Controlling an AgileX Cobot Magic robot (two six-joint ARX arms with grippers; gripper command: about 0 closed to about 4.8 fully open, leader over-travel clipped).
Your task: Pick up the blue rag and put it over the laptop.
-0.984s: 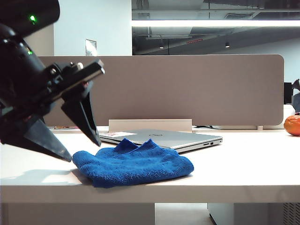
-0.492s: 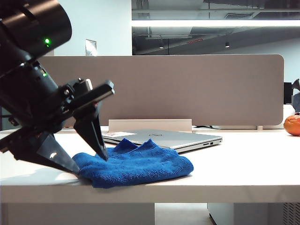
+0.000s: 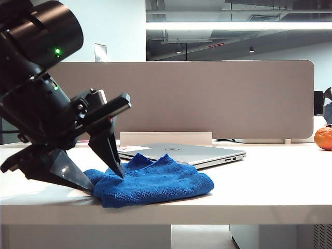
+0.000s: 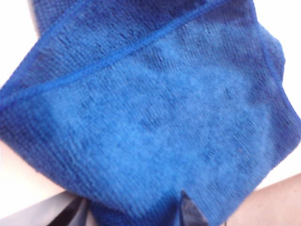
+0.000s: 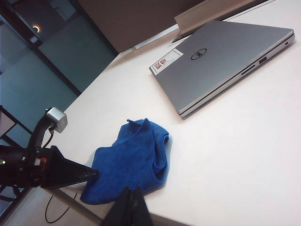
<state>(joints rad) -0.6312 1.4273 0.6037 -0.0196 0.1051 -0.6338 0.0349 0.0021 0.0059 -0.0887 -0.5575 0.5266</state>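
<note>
The left gripper (image 3: 106,182) hangs at the rag's left end, jaws spread, one fingertip (image 3: 118,170) on the cloth's top and the other low at its near-left edge by the table (image 3: 270,187). The rag (image 3: 153,181) lies bunched and folded on the near part of the table, left of centre, just in front of the closed laptop (image 3: 181,153), which sits flat farther back. In the left wrist view the rag (image 4: 150,117) fills the picture, with both fingertips (image 4: 190,212) at its edge and nothing pinched yet.

The step in hand appears to be the grasp. To do it well, the jaws should likely sink until they straddle a thick fold, then close on several layers, not a single hem, so the cloth lifts whole. A grip near one end would let the rest hang and drape across the lid when carried back.

The right gripper (image 5: 130,207) hangs above the table's near edge, just near of the rag (image 5: 131,160), fingers pressed together and holding nothing; the laptop (image 5: 221,61) lies well beyond it.
</note>
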